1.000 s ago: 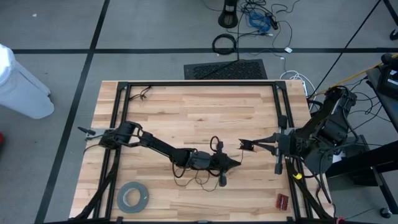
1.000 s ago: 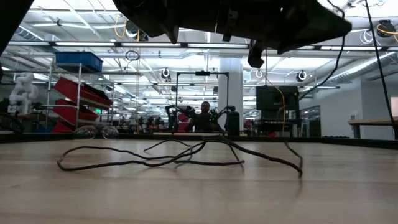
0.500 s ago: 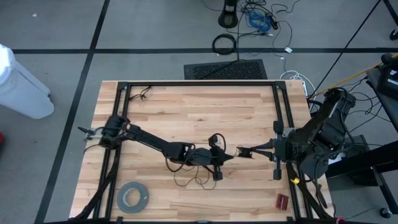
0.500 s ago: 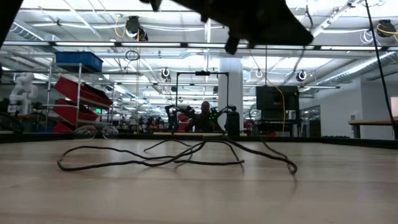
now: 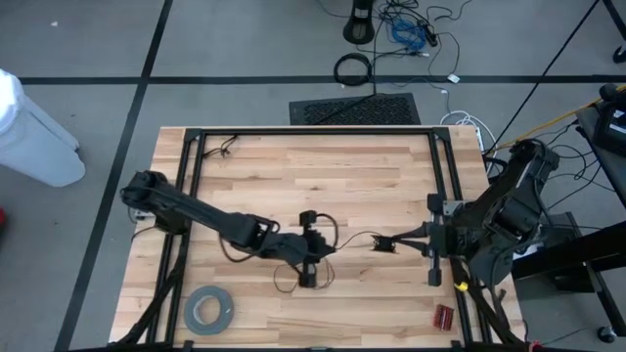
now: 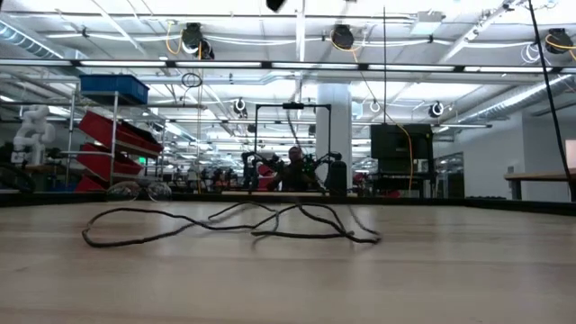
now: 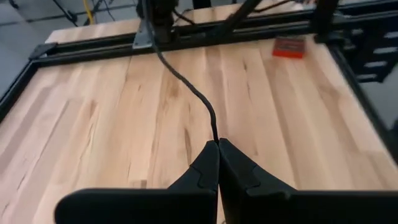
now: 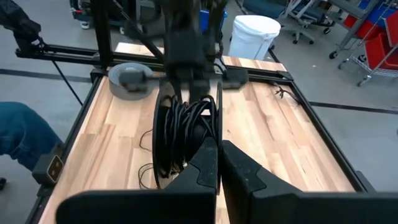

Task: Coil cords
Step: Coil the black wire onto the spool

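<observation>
The cords are one thin dark wire. Part of it is wound into a coil (image 8: 186,134) at my right gripper (image 5: 380,242), which is shut on it right of the table's middle. A short stretch (image 5: 357,237) runs from there to my left gripper (image 5: 333,244), shut on the wire near the middle. The rest lies in loose loops (image 5: 290,284) on the wood near the table's middle, also seen as loops (image 6: 216,227) in the low view. One strand (image 6: 301,108) rises from them out of that view. My left gripper pinches the wire (image 7: 215,135) between its two fingertips. The fingers slant down from the table's left and lie along the wire. From the tips it runs clear of the table, gently curved, toward the right arm. My right gripper holds the coil by its near side (image 8: 208,132), where several turns meet the shut fingertips. The fingers come from the table's right, slanting slightly down. The coil stands upright on edge in front of them, clear of the wood.
A grey tape roll (image 5: 208,310) lies at the front left and a small red object (image 5: 444,316) at the front right. A black frame (image 5: 313,132) borders the tabletop. Beyond the left side stands a white bin (image 8: 255,34), and beyond the front edge a person's leg (image 8: 18,134).
My left gripper has risen and drawn back toward the table's left edge, away from the right gripper, staying shut on the wire. The stretch between the grippers has lengthened. The loose loops' right end has been drawn in toward the middle. The left arm has lifted out of the low view.
</observation>
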`<state>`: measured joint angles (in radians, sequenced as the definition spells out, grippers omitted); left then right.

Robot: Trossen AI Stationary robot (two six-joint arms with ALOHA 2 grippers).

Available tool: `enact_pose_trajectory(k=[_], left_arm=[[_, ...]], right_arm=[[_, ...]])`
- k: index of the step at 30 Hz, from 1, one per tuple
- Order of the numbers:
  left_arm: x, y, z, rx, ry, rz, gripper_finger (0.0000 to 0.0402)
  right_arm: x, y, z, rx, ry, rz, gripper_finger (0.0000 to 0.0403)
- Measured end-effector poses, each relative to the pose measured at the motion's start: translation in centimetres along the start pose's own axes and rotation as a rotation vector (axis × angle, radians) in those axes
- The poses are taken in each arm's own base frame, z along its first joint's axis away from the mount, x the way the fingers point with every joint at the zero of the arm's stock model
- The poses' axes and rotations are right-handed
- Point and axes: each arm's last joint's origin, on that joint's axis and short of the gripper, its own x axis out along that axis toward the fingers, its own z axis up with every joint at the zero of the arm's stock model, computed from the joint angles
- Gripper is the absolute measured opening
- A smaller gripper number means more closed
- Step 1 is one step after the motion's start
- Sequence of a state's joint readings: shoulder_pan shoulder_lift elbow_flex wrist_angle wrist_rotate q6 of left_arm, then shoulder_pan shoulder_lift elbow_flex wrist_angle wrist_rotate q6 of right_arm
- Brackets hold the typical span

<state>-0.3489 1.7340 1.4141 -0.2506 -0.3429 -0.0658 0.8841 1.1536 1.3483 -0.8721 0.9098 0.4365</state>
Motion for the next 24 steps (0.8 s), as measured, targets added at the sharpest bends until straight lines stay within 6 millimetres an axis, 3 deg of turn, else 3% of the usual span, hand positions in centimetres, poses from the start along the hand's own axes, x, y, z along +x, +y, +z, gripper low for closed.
enact_pose_trajectory(k=[12,17,24], left_arm=[[-9.3,-2.5,2.6,0.035,-0.153,-0.066,0.0002],[-10.8,-3.0,3.4,0.046,-0.236,-0.049,0.0002],[-11.2,-3.2,4.5,0.012,-0.347,-0.059,0.0002]], right_arm=[[1.0,0.9,-0.4,-0.039,0.039,0.003,0.0],[2.0,1.1,-0.4,-0.06,0.056,-0.029,0.0],[4.3,1.3,-0.5,-0.108,0.087,-0.09,0.0]])
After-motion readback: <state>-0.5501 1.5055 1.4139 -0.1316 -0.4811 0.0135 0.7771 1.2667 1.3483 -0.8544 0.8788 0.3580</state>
